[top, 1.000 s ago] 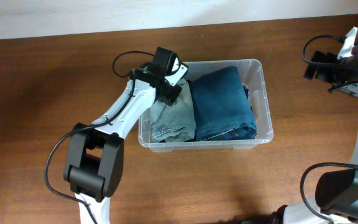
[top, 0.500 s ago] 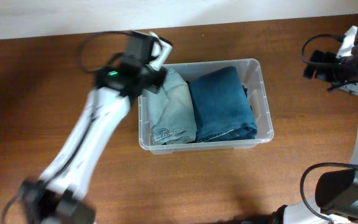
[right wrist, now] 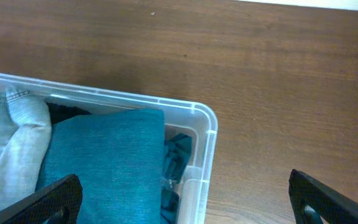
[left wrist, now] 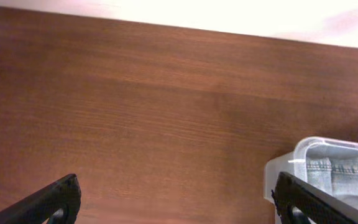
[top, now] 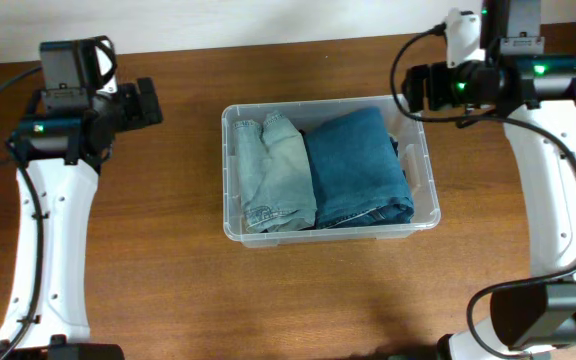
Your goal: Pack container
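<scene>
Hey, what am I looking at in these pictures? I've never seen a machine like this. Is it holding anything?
This is a robot: two white arms at a wooden table. One picture looks down from above, showing the left arm and right arm. The other two come from a camera on each wrist; the black tips at their lower corners are the jaws. Both pairs are open, holding nothing. Between the arms sits a clear container with folded pale jeans beside blue jeans.
</scene>
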Robot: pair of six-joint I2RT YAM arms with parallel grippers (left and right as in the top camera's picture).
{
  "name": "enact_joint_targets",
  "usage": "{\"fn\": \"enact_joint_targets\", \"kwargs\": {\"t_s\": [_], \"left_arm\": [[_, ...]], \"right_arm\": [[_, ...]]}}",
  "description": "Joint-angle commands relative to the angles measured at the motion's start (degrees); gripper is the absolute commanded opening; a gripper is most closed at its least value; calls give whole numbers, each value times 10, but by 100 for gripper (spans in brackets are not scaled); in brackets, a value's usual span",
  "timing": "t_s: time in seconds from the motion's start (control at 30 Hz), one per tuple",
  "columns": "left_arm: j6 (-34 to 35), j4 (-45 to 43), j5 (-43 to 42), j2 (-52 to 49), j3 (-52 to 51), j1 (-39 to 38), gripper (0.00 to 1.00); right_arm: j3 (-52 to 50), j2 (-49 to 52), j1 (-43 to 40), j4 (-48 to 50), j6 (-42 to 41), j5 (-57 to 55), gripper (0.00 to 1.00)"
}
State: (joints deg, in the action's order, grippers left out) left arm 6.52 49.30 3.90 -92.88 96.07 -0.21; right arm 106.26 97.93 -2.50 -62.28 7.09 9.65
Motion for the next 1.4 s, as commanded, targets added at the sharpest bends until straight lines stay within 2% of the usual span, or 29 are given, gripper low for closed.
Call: {"fn": "enact_joint_targets", "kwargs": {"t_s": [0.0, 0.17, 0.33, 0.43, 0.57, 0.7, 0.83, 0.97, 1.2, 1.37], "left_arm": [[7, 31, 0, 4, -3, 17, 99], [-23, 65, -22, 38, -12, 28, 99], [-25, 27, -32, 150, -94, 27, 99], [-25, -29, -42, 245, -189, 27, 99], [-12, -115, -39, 386, -348, 27, 99], [-12, -185, -41, 484, -461, 27, 100], [-12, -134, -41, 542, -517, 27, 100], [-12, -32, -41, 553, -528, 27, 99], [-12, 109, -41, 549, -528, 27, 99], [-12, 134, -41, 549, -528, 27, 99]], "right_arm": [[-1, -12, 5, -15, -14, 2, 98], [-2, -40, 1, -64, -25, -7, 99], [-56, -131, 3, -44, -29, -48, 98], [-148, -221, 3, 17, -29, -56, 98], [-324, -362, 3, 114, -29, -59, 99], [-464, -465, 2, 177, -29, -58, 99], [-554, -513, 2, 179, -29, -58, 99], [-606, -517, 2, 170, -29, -58, 99], [-655, -473, 2, 168, -29, -58, 99], [-655, -408, 2, 167, -29, -58, 98]]}}
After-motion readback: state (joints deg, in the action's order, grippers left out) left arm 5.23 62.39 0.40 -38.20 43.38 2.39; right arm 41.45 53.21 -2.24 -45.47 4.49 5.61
